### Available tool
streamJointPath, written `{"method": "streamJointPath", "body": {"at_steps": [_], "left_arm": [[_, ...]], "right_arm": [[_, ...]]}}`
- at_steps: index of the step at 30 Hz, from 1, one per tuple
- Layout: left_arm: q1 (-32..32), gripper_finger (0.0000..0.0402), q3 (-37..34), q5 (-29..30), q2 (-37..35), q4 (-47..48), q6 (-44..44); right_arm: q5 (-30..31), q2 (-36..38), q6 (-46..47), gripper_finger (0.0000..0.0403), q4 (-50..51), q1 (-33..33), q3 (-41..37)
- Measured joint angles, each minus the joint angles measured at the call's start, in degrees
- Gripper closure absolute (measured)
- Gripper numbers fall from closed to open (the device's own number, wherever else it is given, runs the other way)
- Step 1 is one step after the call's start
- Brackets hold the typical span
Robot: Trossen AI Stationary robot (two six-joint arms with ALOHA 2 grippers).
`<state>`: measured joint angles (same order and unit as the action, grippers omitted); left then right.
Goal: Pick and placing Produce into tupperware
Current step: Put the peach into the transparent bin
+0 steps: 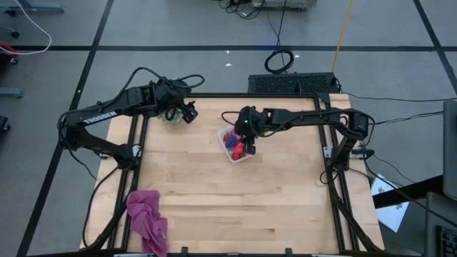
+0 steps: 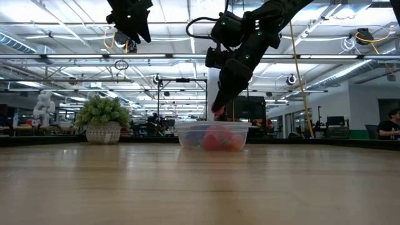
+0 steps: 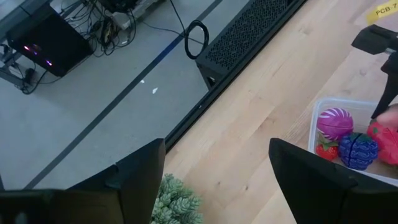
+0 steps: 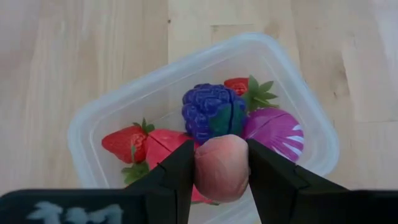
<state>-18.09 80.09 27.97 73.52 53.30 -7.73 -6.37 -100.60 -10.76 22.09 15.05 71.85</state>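
The clear tupperware (image 1: 236,145) stands on the wooden table near its middle, holding red strawberries (image 4: 122,142), a purple berry (image 4: 208,112) and a magenta round piece (image 4: 278,132). My right gripper (image 4: 221,168) is just above the tupperware, shut on a pinkish-brown produce piece (image 4: 221,167). My left gripper (image 3: 214,180) is open and empty, high above the spiky green plant (image 1: 172,114) at the far left. My right gripper pinches the pinkish-brown piece by its two opposite sides (image 4: 200,168) between its two fingers. The fingers come from above, pointing down into the tupperware. The piece is over the other produce; whether it rests on it I cannot tell.
A magenta cloth (image 1: 147,220) lies at the table's near left corner. The potted green plant (image 2: 103,119) stands at the far left. Bare wood lies between the tupperware and the near edge.
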Motion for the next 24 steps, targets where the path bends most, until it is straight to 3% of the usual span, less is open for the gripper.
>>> {"method": "streamJointPath", "body": {"at_steps": [13,24], "left_arm": [[0.0,0.0108,0.0,0.0,0.0,-0.5,0.0],[0.0,0.0108,0.0,0.0,0.0,-0.5,0.0]], "right_arm": [[-2.9,-0.1,2.6,0.0281,0.5,0.0,0.0],[-5.8,-4.4,3.8,0.0281,-0.9,-0.5,0.0]]}}
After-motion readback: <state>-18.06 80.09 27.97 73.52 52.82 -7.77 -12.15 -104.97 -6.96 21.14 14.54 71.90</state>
